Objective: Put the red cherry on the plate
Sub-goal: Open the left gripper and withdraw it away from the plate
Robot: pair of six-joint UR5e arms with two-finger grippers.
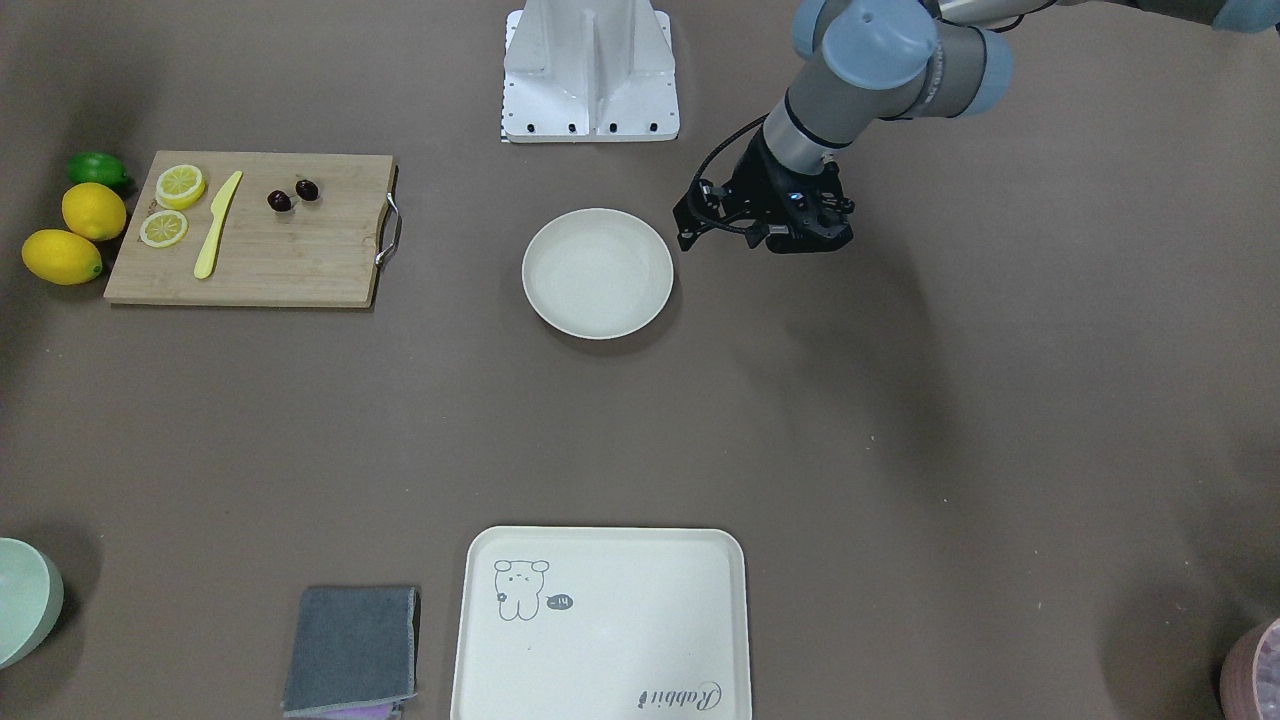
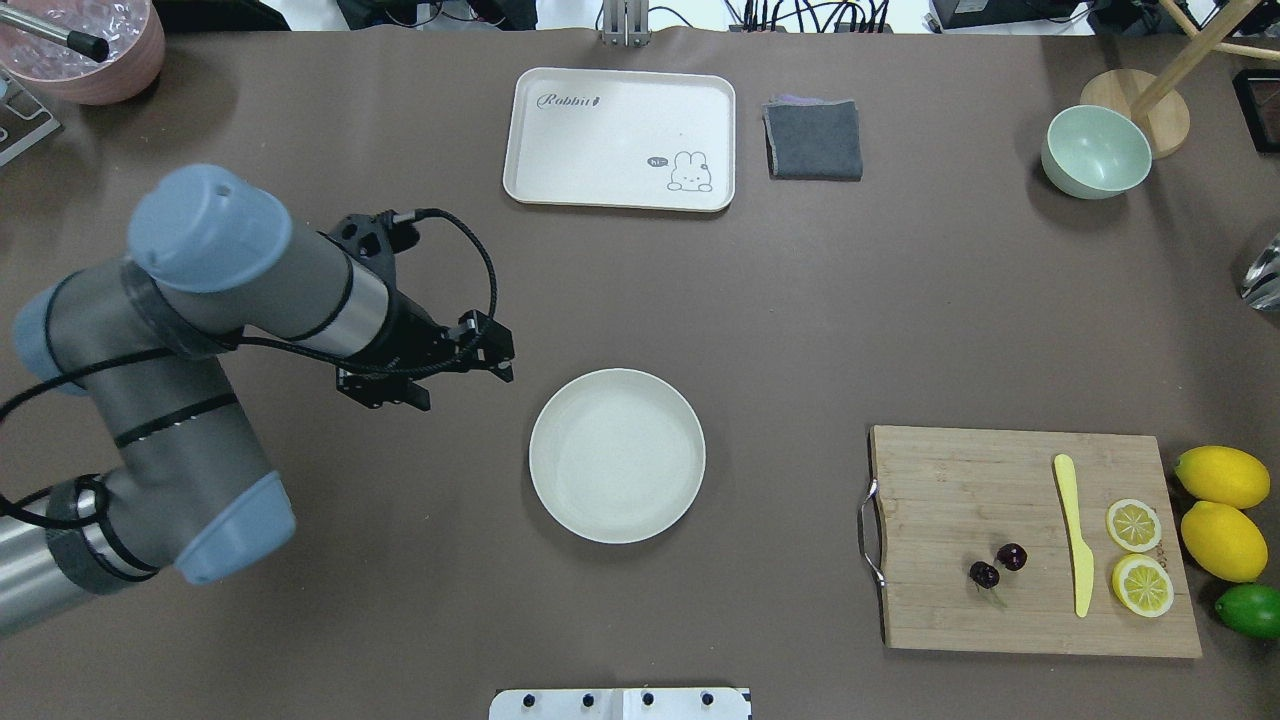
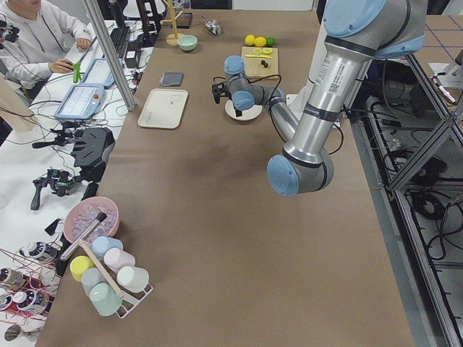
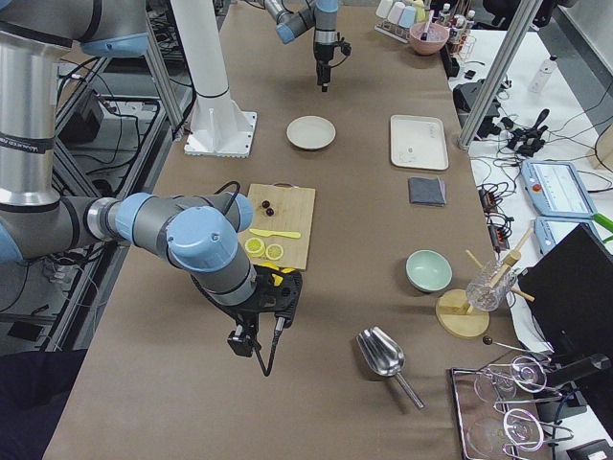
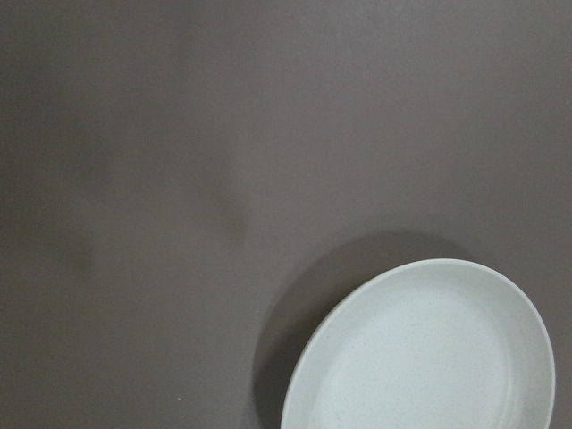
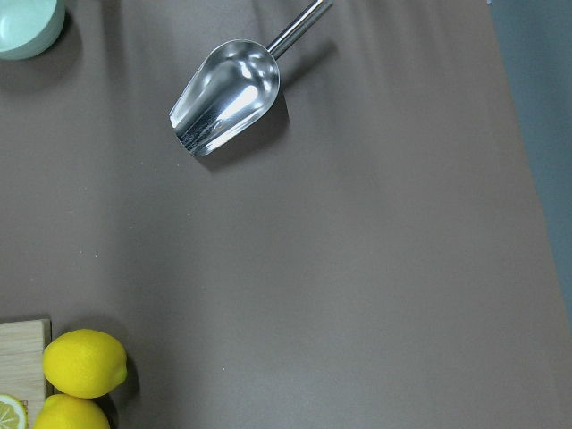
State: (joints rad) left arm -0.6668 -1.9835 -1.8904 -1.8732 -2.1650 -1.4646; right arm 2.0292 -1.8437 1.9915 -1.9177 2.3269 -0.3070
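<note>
Now the red cherry (image 2: 997, 566) lies on the cutting board (image 2: 950, 610), lower right of the overhead view, well apart from the empty plate (image 2: 617, 455) at centre. We would pinch low, across one fruit. Both left tool (image 1: 808, 235) and right tool (image 4: 257, 331) are open.

Left arm (image 2: 200, 330) bent at the elbow, wrist down; left gripper (image 1: 808, 232) hangs vertical, fingers wide open. Right arm (image 4: 163, 225) reaches outward; right gripper (image 4: 276, 305) points down, wide open.
</note>
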